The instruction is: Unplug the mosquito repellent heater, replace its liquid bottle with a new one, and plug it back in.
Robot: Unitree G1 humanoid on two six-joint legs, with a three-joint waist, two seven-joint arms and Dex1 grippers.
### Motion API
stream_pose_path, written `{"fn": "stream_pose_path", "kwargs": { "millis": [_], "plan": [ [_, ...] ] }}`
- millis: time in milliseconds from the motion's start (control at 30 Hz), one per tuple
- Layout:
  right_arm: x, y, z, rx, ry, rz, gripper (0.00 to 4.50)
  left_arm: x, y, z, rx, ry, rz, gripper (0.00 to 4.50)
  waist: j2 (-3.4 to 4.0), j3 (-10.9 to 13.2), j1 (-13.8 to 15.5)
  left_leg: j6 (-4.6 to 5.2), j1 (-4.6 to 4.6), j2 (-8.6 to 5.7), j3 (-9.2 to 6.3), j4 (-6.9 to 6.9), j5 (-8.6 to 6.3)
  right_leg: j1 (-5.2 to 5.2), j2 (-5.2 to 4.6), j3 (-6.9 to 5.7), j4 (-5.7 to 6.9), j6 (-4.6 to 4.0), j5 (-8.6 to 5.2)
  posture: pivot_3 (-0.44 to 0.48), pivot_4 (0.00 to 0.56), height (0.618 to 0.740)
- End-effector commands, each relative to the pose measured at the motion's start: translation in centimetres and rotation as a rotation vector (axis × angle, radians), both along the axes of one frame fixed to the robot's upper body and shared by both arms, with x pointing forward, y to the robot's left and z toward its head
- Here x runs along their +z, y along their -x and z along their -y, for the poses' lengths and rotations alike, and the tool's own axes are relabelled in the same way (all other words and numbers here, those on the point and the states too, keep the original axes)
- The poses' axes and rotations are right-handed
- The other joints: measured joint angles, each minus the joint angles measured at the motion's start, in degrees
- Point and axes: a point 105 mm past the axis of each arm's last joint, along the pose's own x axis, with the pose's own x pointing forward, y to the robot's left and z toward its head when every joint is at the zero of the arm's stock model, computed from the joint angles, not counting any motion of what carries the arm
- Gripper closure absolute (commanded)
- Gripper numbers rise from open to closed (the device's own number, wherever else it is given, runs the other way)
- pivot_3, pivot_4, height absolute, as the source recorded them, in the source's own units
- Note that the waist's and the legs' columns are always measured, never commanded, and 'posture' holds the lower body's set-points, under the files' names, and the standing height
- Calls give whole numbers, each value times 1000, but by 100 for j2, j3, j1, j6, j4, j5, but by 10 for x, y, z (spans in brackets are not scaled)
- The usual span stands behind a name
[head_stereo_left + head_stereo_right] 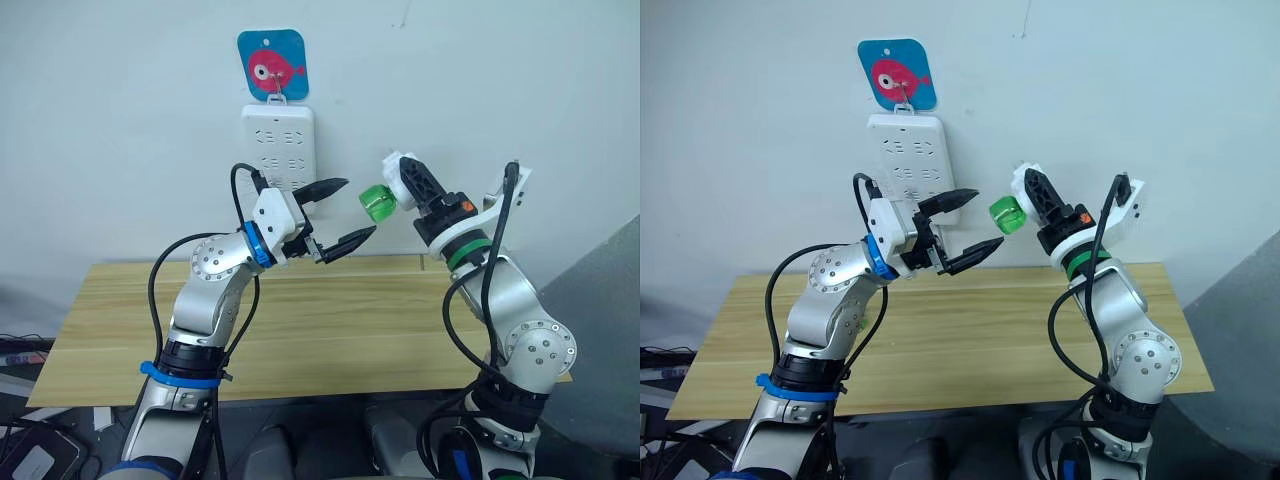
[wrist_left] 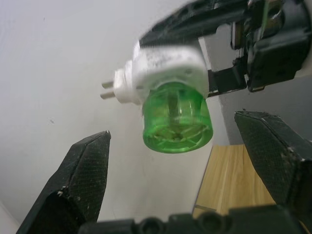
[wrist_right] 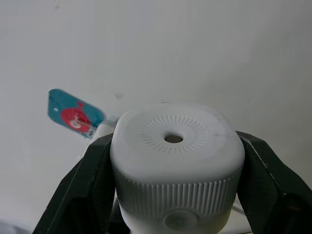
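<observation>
Item one: your right gripper (image 1: 412,180), raised above the tabletop (image 1: 330,320), has its jaws closed on the mosquito repellent heater (image 3: 176,165), one black finger on each side of the white body. In the right wrist view you see the heater's round vent face with its small centre hole, flanked by both fingers (image 3: 80,190).

Item two: the green liquid bottle (image 1: 377,201) sits screwed into the heater, pointing toward 9 o'clock in the head view, away from the right wrist. In the left wrist view you see two metal plug prongs (image 2: 108,90) free in the air, touching nothing.

Item three: your left gripper (image 1: 338,214) hangs at 9 o'clock of the bottle, jaws spread wide and holding nothing. The bottle lies near the gap between the fingertips, apart from both.

Item four: the white power strip (image 1: 278,140) hangs on the wall at 12 o'clock of the left gripper, under a blue card with a pink fish (image 1: 272,64). The heater is well apart from it.
</observation>
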Motion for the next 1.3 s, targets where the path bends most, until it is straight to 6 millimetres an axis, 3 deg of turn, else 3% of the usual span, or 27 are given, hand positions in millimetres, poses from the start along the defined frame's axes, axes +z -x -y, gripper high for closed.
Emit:
{"fn": "stream_pose_path", "kwargs": {
  "millis": [33, 333, 700, 933, 1200, 1300],
  "plan": [
    [19, 11, -8, 42, -22, 76, 1555, 12, 1, 6, -17, 31, 45, 0, 0, 0, -18, 0, 0, 0, 0, 0, 0, 1, 0, 0, -1, 1, 0, -193, 165, 704],
    [18, 11, -6, 36, -12, 72, 1555, 26, -1, 2, -1, 72, 101, 0, 0, 0, -30, 0, -1, -2, -1, 1, 0, 1, 0, 1, -1, 1, -1, -194, 160, 704],
    [16, 10, -6, 42, -13, 64, 1555, 22, 4, 8, -41, 68, 76, 0, 0, 0, -29, 0, -2, -2, -2, 2, 0, 1, 0, 1, -1, 1, -1, -191, 155, 704],
    [14, 10, -6, 43, -5, 56, 1555, 28, 2, 7, -38, 84, 88, 2217, 0, 0, -29, 0, -2, -2, -1, 2, 0, 1, 0, 2, -2, 2, -1, -191, 157, 704],
    [14, 13, -7, 66, -13, 61, 1555, 22, 3, 7, -41, 68, 73, 2249, 0, 0, -29, 0, -2, -2, -1, 2, 0, 1, 0, 2, -2, 2, -1, -193, 157, 704],
    [12, 14, 3, 63, -12, 60, 481, 23, 4, 2, -46, 47, 81, 2249, 0, 0, -29, 0, -2, -2, -1, 2, 0, 1, 0, 2, -2, 2, -1, -194, 159, 704]
  ]
}}
